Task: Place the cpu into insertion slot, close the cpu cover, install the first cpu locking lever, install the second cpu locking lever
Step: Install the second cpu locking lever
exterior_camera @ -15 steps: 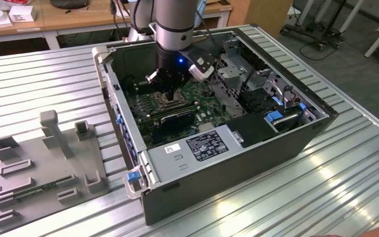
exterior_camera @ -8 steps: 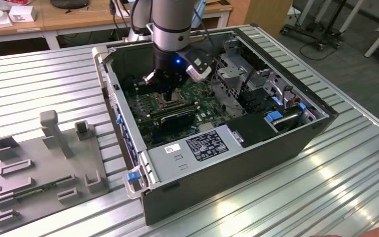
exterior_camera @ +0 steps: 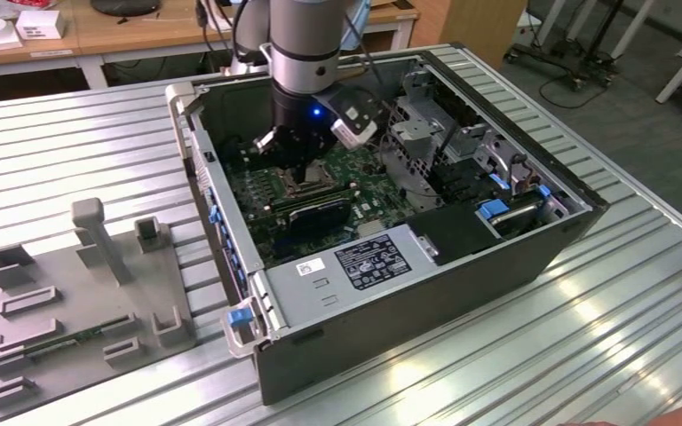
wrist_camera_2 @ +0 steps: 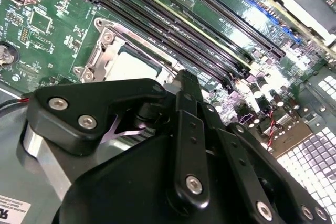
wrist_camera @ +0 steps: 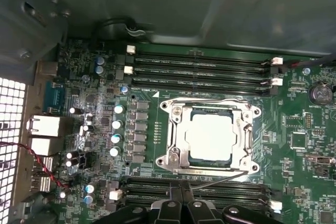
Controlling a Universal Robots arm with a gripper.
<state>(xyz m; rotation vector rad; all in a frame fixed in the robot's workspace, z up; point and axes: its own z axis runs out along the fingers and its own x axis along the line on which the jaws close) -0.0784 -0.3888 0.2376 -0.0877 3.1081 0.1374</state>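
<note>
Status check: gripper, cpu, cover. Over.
Gripper low over motherboard, at socket edge. Cpu seated in insertion slot, cpu cover down around it. Nothing across the socket.

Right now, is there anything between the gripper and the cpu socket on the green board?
Nothing visible stands between them. In the first wrist view the gripper sits just beside the insertion slot, where the cpu already lies under the closed cpu cover. Only a row of black memory slots lies flat between them.

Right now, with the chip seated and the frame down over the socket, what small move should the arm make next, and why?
Probably ease the gripper toward the thin wire lever along the insertion slot edge. The cpu sits inside, the cpu cover lies flat over it, and the gripper hangs just beside that edge.
</note>
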